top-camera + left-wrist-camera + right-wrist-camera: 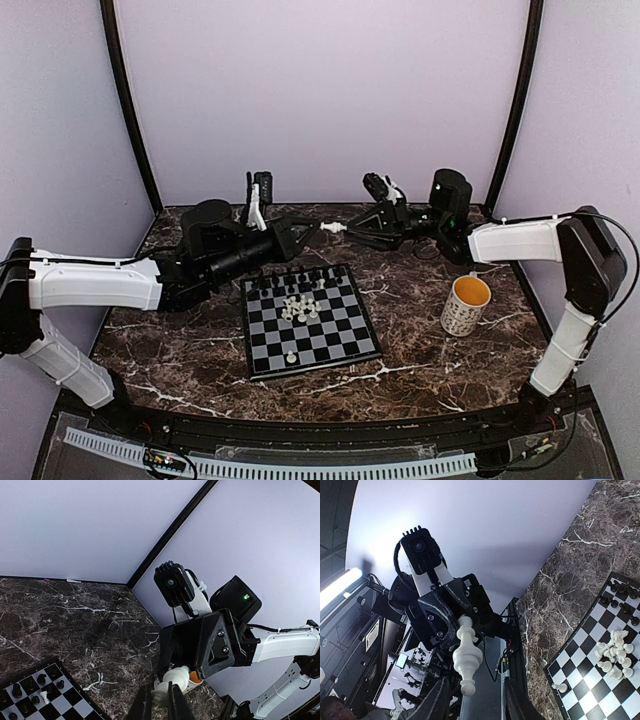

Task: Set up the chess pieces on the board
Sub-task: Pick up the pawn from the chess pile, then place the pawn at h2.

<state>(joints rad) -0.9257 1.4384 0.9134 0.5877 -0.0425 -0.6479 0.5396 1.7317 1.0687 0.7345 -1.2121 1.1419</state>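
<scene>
1. On the small black-and-grey checkered board (pixel 340 338), which lies on the dark marble counter (pixel 430 375), a lone white chessman (pixel 291 356) stands by the near edge.
2. A heap of tiny white chessmen (pixel 300 305) lies at the board's middle, and the black chessmen (pixel 290 284) line its far edge.
3. In the air above that far edge, the left gripper (pixel 318 229) has its jaws clamped on a tall white turned chess piece (pixel 331 228), held sideways.
4. The right gripper (pixel 475 698) has its jaws apart on either side of the piece's free end, not touching it.
5. The piece looks light, rigid and smooth, so likely slippery. The narrow waist seems the safest place to take hold.
</scene>
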